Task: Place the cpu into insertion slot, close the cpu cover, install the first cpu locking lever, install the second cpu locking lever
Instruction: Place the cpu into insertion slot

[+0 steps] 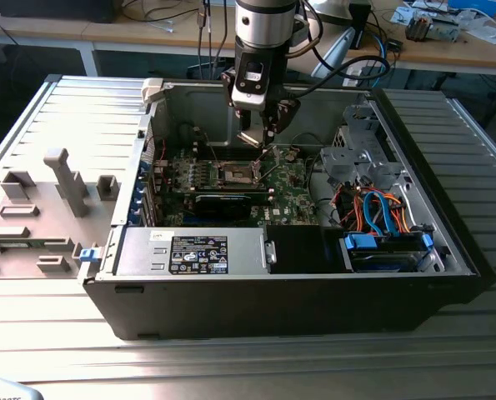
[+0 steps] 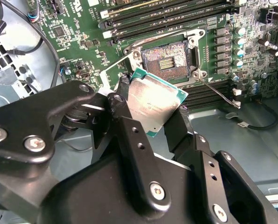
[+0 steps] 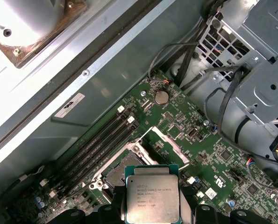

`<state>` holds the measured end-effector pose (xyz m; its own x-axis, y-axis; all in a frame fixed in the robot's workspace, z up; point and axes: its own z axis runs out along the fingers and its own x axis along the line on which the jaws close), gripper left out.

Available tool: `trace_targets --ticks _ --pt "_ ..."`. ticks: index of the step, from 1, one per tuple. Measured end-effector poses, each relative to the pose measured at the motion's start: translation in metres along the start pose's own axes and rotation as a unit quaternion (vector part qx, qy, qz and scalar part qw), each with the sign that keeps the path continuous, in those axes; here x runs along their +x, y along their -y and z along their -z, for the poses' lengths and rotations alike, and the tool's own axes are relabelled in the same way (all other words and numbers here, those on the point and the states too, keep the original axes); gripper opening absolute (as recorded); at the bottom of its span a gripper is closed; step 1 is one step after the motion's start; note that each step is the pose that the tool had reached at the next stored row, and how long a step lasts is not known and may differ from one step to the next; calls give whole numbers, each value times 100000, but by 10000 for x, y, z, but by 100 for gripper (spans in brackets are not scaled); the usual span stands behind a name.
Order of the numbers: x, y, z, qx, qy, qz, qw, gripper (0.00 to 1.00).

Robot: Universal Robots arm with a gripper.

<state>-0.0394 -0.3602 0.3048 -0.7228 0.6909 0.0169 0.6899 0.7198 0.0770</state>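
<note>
Pinched the cpu (image 2: 157, 100) by two opposite edges between the jaws, dull metal top turned toward both wrist views. Held it clear of the motherboard (image 1: 293, 190) and apart from the insertion slot (image 1: 235, 172), which lay between six and seven o'clock from the chip in the exterior view. Found the contact field bare and the cpu cover (image 3: 171, 145) standing open at the slot's edge.
</note>
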Motion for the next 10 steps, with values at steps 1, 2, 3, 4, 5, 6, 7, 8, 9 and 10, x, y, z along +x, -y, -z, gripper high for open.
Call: trace_targets --ticks 1,2,3,4,5,6,7,8,9,10 --pt "0 0 0 2 3 -42 100000 55" --pt "0 0 0 0 6 -71 100000 55" --pt "0 0 0 1 7 -92 100000 55" --pt "0 0 0 -4 12 -122 100000 55" --pt "0 0 0 0 9 -144 100000 55" --pt "0 0 0 -2 13 -163 100000 55" --pt "0 0 0 -6 15 -207 100000 55" --pt "0 0 0 -5 16 -224 100000 55" --pt "0 0 0 -4 19 -248 100000 55" --pt "0 0 0 -6 21 -284 100000 55"
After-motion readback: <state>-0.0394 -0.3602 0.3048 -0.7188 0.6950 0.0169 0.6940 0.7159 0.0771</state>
